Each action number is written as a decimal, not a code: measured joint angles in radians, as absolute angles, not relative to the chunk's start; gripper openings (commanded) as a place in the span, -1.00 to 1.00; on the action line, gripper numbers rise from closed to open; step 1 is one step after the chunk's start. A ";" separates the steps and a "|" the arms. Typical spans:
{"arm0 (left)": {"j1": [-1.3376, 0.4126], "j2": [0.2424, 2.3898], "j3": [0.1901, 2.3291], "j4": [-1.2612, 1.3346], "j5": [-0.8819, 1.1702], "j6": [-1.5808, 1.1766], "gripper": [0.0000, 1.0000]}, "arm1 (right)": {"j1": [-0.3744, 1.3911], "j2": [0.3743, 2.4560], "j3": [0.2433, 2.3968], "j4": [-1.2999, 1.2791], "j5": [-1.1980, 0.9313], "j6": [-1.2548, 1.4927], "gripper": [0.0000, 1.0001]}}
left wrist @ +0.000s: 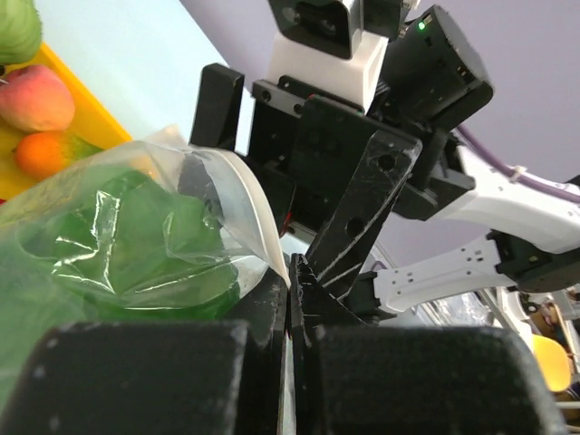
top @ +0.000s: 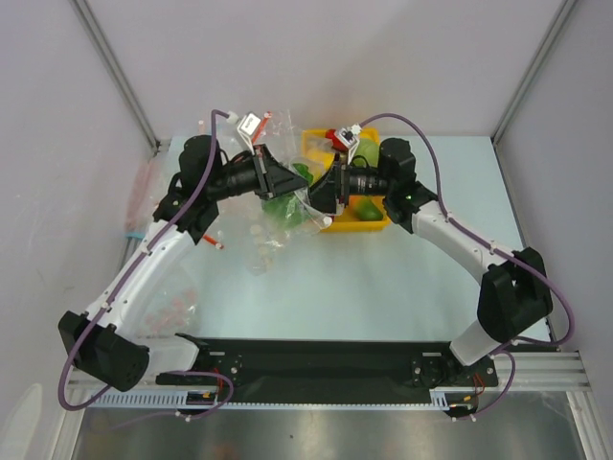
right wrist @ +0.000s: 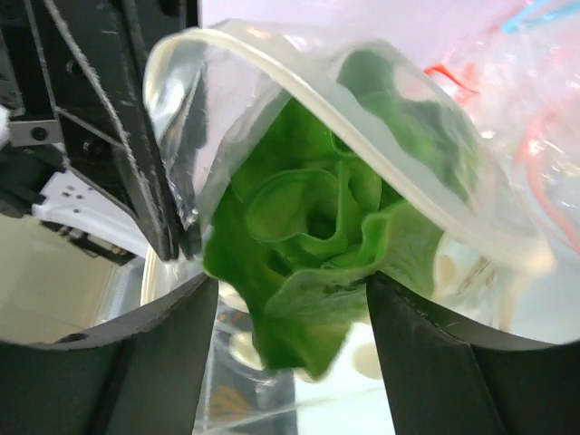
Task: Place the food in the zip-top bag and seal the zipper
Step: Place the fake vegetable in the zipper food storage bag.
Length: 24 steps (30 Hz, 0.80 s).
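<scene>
The clear dotted zip-top bag (top: 268, 235) hangs between my two grippers above the table. My left gripper (top: 292, 182) is shut on the pale zipper strip (left wrist: 263, 222) at the bag's mouth and holds it up; in the left wrist view (left wrist: 294, 272) the jaws are pressed together on it. The green leafy cabbage (right wrist: 308, 227) sits head-first in the open mouth of the bag (right wrist: 217, 136), under the curved zipper (right wrist: 299, 77). My right gripper (right wrist: 292, 285) flanks the cabbage's near end, its fingers against the leaves. The cabbage shows green through the plastic (left wrist: 118, 245).
A yellow tray (top: 378, 226) stands behind the right gripper, with a pale green cabbage (top: 367, 151). In the left wrist view it holds a red fruit (left wrist: 36, 98), an orange piece (left wrist: 41, 152) and the pale green cabbage. Other clear bags (top: 144, 196) lie at the left.
</scene>
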<state>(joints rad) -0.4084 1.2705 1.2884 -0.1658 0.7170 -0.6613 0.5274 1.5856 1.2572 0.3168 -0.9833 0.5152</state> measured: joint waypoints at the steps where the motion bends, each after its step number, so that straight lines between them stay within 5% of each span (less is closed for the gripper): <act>1: -0.408 1.265 1.282 -0.165 0.711 -0.659 -0.99 | 0.522 1.577 1.258 0.280 -0.970 0.494 0.47; 24: -0.409 1.261 1.251 -0.215 0.619 -0.608 -0.99 | 0.405 1.408 1.330 -0.080 -0.694 0.443 0.33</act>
<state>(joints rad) -0.4088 1.2613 1.2510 -0.2146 0.6193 -0.6079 0.4053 1.4082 1.3304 -0.0799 -0.6945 0.4431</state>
